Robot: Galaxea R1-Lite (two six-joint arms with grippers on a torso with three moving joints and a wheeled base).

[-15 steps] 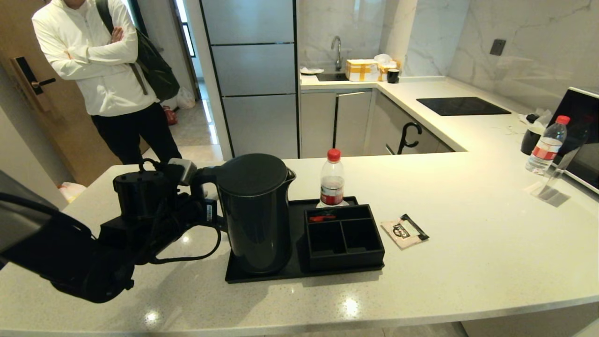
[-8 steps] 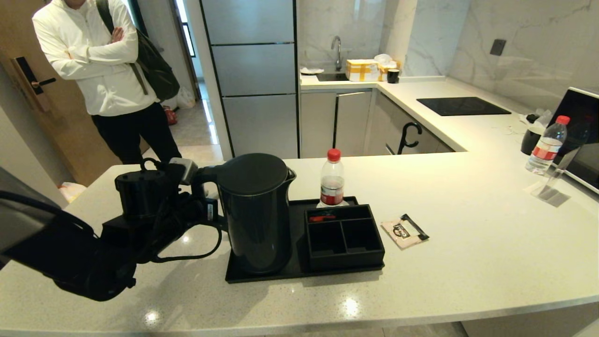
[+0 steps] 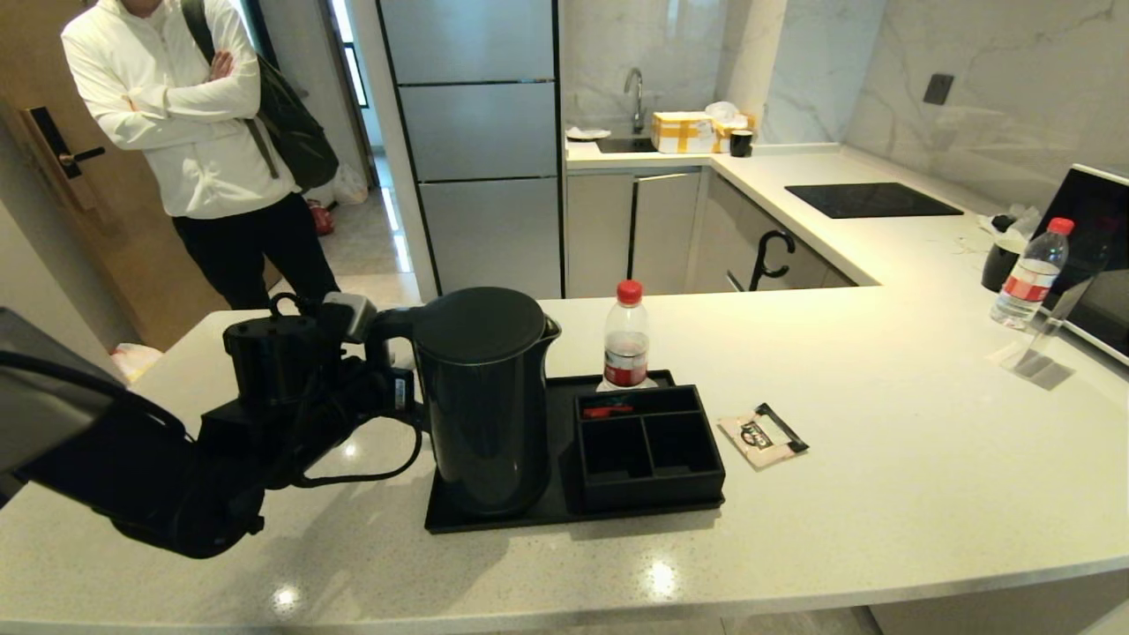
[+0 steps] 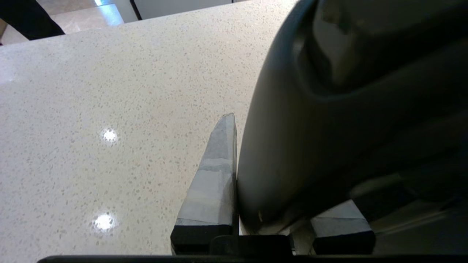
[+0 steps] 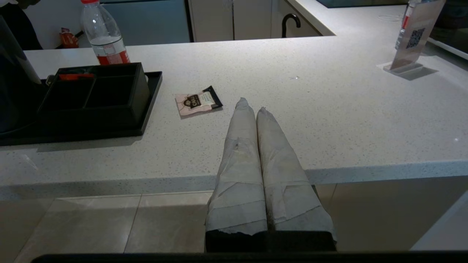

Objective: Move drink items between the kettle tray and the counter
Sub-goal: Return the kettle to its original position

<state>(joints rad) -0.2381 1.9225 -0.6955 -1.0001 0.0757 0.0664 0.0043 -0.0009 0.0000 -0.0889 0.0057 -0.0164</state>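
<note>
Wrist view alone shows left end effector (image 4: 256, 204) clenched on kettle (image 3: 483, 397) handle; right end effector (image 5: 252, 106) clenched empty.

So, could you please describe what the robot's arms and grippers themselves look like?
The left arm is bulky matte black, with looping black cables and a small grey-white block near the wrist. Both the left gripper and right gripper have long tapered fingers wrapped in pale grey-white tape on black bases.

Counter (image 3: 882, 459) with kettle tray (image 3: 494, 520), sachet (image 3: 763, 436)

Bare counter (image 3: 882, 370) around the sachet (image 3: 762, 436); organiser (image 3: 648, 445) crowds its left
</note>
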